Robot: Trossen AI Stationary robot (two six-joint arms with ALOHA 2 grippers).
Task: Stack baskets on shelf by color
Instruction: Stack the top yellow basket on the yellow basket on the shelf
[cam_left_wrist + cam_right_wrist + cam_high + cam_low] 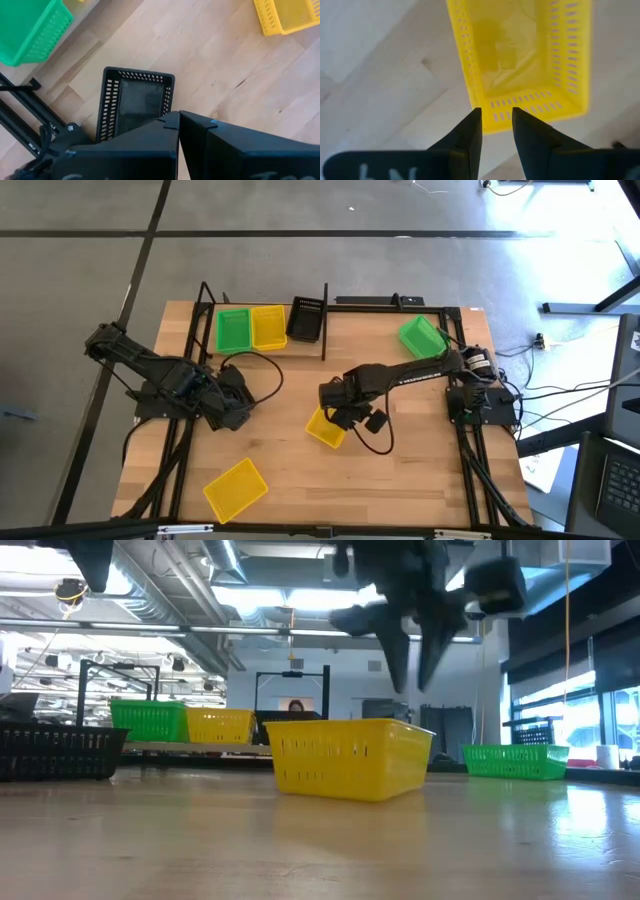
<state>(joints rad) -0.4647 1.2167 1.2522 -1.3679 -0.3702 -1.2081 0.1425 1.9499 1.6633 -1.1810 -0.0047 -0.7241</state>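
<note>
A yellow basket point(325, 430) stands upright on its bottom at the table's middle; it also shows in the low view point(345, 760) and the right wrist view point(520, 50). My right gripper point(496, 122) hovers above the basket's end wall, fingers pointing down, slightly open and clear of the rim in the low view point(415, 660). My left gripper point(178, 120) is shut above a black basket point(135, 100), which rests on the table at the left point(60, 755). On the shelf point(325, 330) at the far edge stand a green basket point(233, 330), a yellow basket point(268, 327) and a black basket point(305, 320).
Another green basket point(422, 337) lies at the far right of the table. Another yellow basket point(235, 487) lies near the front edge. Black shelf posts point(205, 305) rise along the far edge. Cables point(265, 375) loop from the arms above the table.
</note>
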